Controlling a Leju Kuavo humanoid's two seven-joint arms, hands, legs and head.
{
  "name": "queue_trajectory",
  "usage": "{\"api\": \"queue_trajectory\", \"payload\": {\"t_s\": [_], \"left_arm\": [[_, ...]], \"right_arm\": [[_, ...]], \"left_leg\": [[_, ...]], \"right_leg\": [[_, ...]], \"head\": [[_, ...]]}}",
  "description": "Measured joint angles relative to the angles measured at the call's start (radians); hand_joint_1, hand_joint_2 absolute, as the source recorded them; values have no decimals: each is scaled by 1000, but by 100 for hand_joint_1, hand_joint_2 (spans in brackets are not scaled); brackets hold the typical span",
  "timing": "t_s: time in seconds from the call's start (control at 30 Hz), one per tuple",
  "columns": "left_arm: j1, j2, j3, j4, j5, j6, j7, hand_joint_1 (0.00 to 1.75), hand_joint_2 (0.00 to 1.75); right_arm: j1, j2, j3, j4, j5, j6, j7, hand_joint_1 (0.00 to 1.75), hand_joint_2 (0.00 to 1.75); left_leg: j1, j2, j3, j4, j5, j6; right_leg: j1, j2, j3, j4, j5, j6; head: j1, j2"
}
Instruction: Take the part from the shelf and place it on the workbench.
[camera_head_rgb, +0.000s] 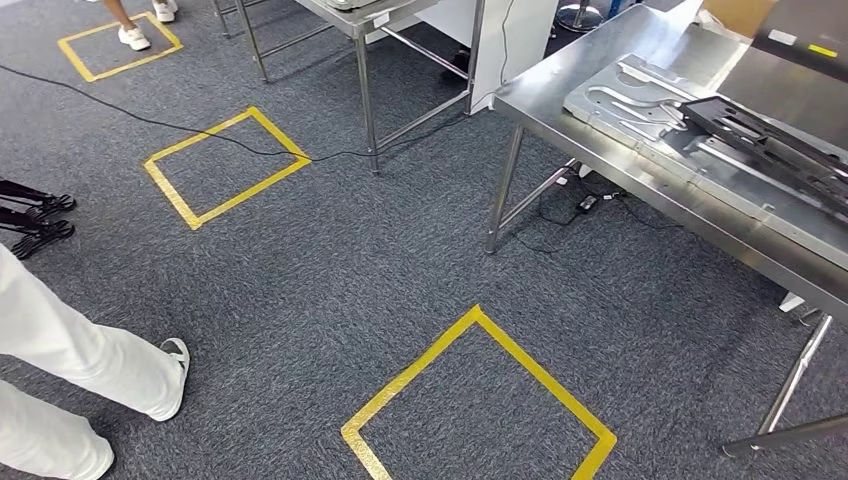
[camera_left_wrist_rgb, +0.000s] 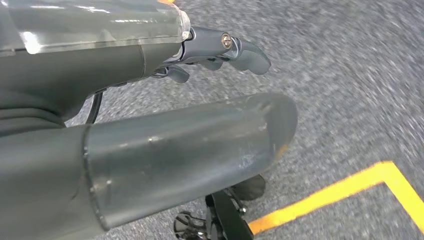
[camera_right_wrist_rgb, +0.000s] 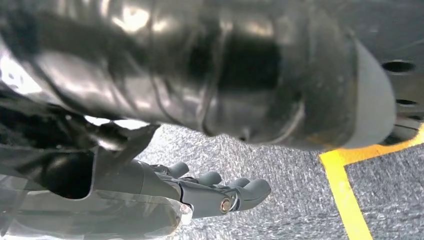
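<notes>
Head view: steel table (camera_head_rgb: 600, 120) at 2 o'clock carries a grey metal plate (camera_head_rgb: 650, 125) with a black part (camera_head_rgb: 770, 145) lying on top of it. Grey carpet floor (camera_head_rgb: 350, 280) with yellow tape squares (camera_head_rgb: 225, 165); a person's white-trousered leg (camera_head_rgb: 80, 350) at 8 o'clock.

Left hand (camera_left_wrist_rgb: 215, 55): fingers apart, holding nothing, above the carpet.

Right hand (camera_right_wrist_rgb: 220, 192): fingers extended side by side, apparently empty; view partly blocked.
</notes>
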Motion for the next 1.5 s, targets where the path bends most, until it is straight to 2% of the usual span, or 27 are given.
{"api": "queue_trajectory", "payload": {"t_s": [0.03,0.1,0.17,0.23,0.27,0.33,0.4,0.47,0.5,0.53,0.6,0.67,0.73,0.77,0.83,0.9,0.97,1.0,1.03,1.1,1.13,1.2,1.27,1.33,1.4,1.47,1.5], "left_arm": [[0,0,0,2,-1,2,1,0,0],[-1,0,0,9,-2,7,3,0,0],[-3,1,0,15,-2,13,5,0,0],[-1,4,0,20,-2,20,8,0,0],[0,5,1,23,-2,23,9,0,0],[-1,9,1,31,-2,28,9,0,0],[-6,11,1,40,-2,31,9,0,0],[-8,14,1,46,-2,33,9,0,0],[-7,15,1,49,-2,33,9,0,0],[-6,17,1,51,-2,34,9,0,0],[-6,21,1,54,-2,35,9,0,0],[-9,24,1,58,-2,38,9,0,0],[-7,26,1,60,-2,39,9,0,0],[-5,27,1,61,-2,40,9,0,0],[-5,28,1,63,-2,41,10,0,0],[-8,29,1,66,-1,43,11,0,0],[-10,29,1,68,1,45,12,0,0],[-10,30,1,68,1,46,13,0,0],[-10,30,1,69,1,46,13,0,0],[-10,31,1,70,2,46,14,0,0],[-10,31,1,71,2,46,14,0,0],[-11,31,1,73,3,47,14,0,0],[-7,31,1,75,5,49,15,0,0],[-3,31,1,76,6,50,15,0,0],[-6,31,1,77,7,50,15,0,0],[-9,31,1,77,7,50,15,0,0],[-8,31,1,77,7,50,15,0,0]], "right_arm": [[0,0,-1,1,3,4,0,0,0],[0,-1,-7,2,9,10,0,0,0],[-2,-2,-12,3,14,12,-2,0,0],[-6,-2,-15,3,23,12,-5,0,0],[-8,-1,-17,4,28,12,-8,0,0],[-8,0,-22,5,38,9,-16,0,0],[-7,-1,-29,10,45,6,-21,0,0],[-9,-1,-38,15,54,5,-24,0,0],[-11,-1,-42,17,57,4,-27,0,0],[-12,-1,-46,18,61,5,-29,0,0],[-16,-1,-50,22,67,5,-31,0,0],[-20,-1,-56,26,74,5,-33,0,0],[-29,-1,-63,29,82,5,-35,0,0],[-32,-1,-66,29,85,6,-35,0,0],[-34,-1,-71,29,91,8,-37,0,0],[-32,-1,-77,29,96,11,-38,0,0],[-32,-1,-84,30,102,13,-38,0,0],[-32,-1,-88,30,105,15,-38,0,0],[-32,-1,-91,30,108,18,-38,0,0],[-32,-1,-97,30,114,24,-38,0,0],[-32,-1,-100,30,116,25,-38,0,0],[-33,-1,-105,30,119,27,-40,0,0],[-35,0,-106,28,126,34,-42,0,0],[-34,3,-108,25,132,43,-44,0,0],[-27,4,-111,20,135,52,-47,0,0],[-19,4,-113,13,128,61,-47,0,0],[-15,4,-113,8,118,64,-44,0,0]], "left_leg": [[0,-14,1,3,-1,-1],[-1,-41,-4,12,-5,-7],[-1,-62,-13,20,-7,-18],[2,-80,-21,22,-7,-31],[2,-71,-25,29,-11,-37],[2,-22,-50,87,-48,-47],[5,24,-110,208,-112,-56],[10,38,-156,300,-141,-64],[12,42,-151,291,-127,-66],[14,50,-125,244,-97,-67],[13,84,-48,103,-35,-62],[7,108,-9,26,-14,-51],[2,94,-10,16,-15,-38],[3,84,-7,11,-12,-31],[7,64,2,-4,-1,-16],[7,45,3,-8,4,-7],[4,19,2,-6,4,-3],[3,5,3,-4,2,-3],[3,-11,4,-2,1,-4],[1,-39,5,6,-5,-9],[0,-52,3,12,-9,-14],[1,-72,-6,20,-13,-26],[5,-83,-10,21,-15,-38],[7,-45,-24,55,-39,-49],[8,13,-75,158,-96,-57],[11,34,-135,272,-140,-65],[12,39,-144,290,-138,-67]], "right_leg": [[0,7,22,-55,41,-3],[-1,50,73,-184,105,-12],[1,76,93,-239,118,-20],[2,59,94,-245,120,-28],[1,47,97,-249,123,-34],[-3,20,103,-259,127,-47],[0,-8,104,-260,125,-53],[2,-38,104,-259,122,-53],[2,-51,105,-259,120,-51],[2,-64,107,-259,117,-49],[3,-86,115,-258,111,-41],[6,-103,122,-258,106,-30],[7,-119,130,-263,103,-18],[5,-115,135,-261,97,-10],[3,-72,121,-216,62,-2],[2,-20,63,-95,0,-3],[2,-5,5,5,-27,-4],[2,-3,-5,9,-12,-5],[1,-1,4,-24,21,-7],[0,24,48,-145,96,-11],[-1,41,67,-195,117,-14],[1,59,80,-233,123,-21],[3,40,84,-240,124,-34],[2,17,92,-252,128,-49],[4,-8,97,-257,128,-59],[6,-38,98,-256,124,-61],[7,-52,99,-256,121,-61]], "head": [[0,0],[0,0],[0,0],[0,0],[0,0],[0,0],[0,0],[0,0],[0,0],[0,0],[0,0],[0,0],[0,0],[0,0],[0,0],[0,0],[0,0],[0,0],[0,0],[0,0],[0,0],[0,0],[0,0],[0,0],[-1,0],[-1,0],[-1,0]]}}
